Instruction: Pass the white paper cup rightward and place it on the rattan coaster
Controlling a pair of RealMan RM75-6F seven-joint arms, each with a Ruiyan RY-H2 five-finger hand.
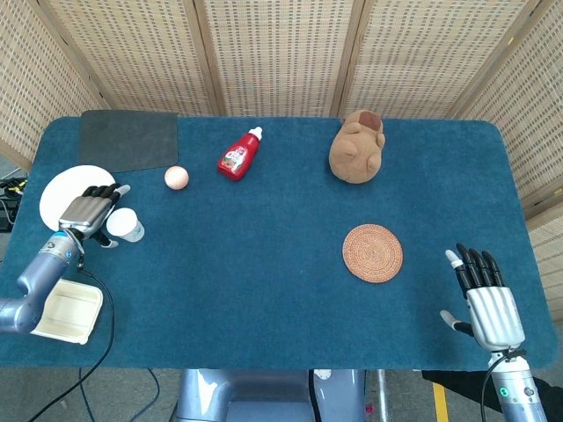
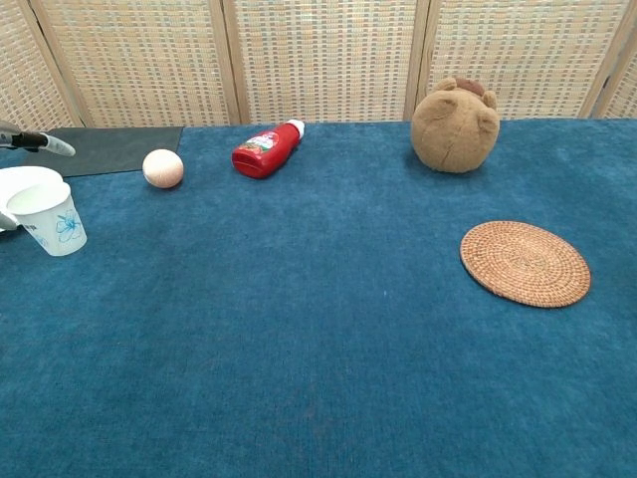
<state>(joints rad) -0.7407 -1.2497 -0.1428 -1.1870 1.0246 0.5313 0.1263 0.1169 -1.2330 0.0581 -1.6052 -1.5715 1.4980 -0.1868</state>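
The white paper cup (image 1: 126, 225) with a blue print stands upright at the table's left side, also seen in the chest view (image 2: 48, 218). My left hand (image 1: 89, 211) is just left of the cup with fingers spread, holding nothing; only a fingertip (image 2: 50, 145) shows in the chest view. The rattan coaster (image 1: 372, 252) lies flat on the right half, and appears in the chest view (image 2: 525, 263) too. My right hand (image 1: 486, 300) hovers open near the front right corner, well clear of the coaster.
A white plate (image 1: 63, 189) lies behind the left hand. A peach ball (image 1: 176, 178), a red bottle (image 1: 239, 155) on its side, a brown plush toy (image 1: 358, 147) and a dark mat (image 1: 128, 139) sit along the back. A beige tray (image 1: 62, 312) lies near the front left corner.
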